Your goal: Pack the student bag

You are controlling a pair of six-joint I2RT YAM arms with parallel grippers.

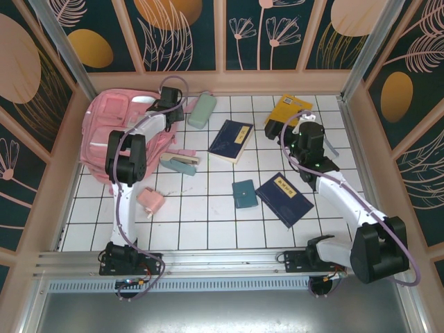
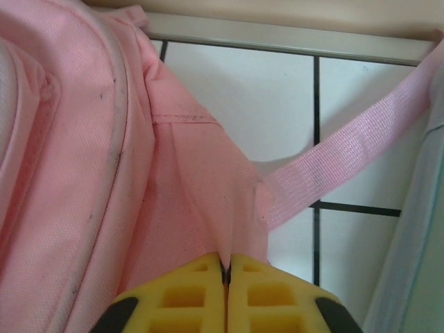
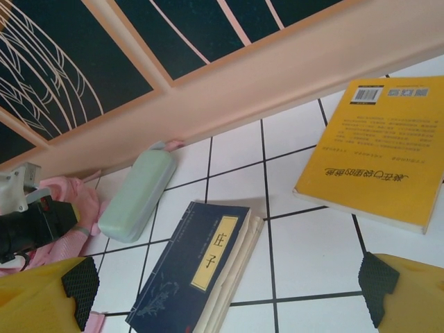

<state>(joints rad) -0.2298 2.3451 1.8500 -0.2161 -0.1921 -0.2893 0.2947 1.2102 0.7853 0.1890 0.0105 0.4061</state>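
— Where's the bag (image 1: pixel 114 135)?
— In the table's (image 1: pixel 208 225) far-left corner. The left gripper (image 2: pixel 227 276) pinches the fabric at its right edge, jaws pressed together.
— And the right gripper (image 3: pixel 229 291)?
— Well right of the bag, fingers spread wide, holding nothing, near a yellow book (image 3: pixel 378 149).

The student bag (image 1: pixel 97 135) is pink, the case (image 1: pixel 202 111) mint, the tiles (image 1: pixel 208 232) white.

Bright, even overhead light; soft short shadows, sharp focus, mild wide-angle edge distortion.
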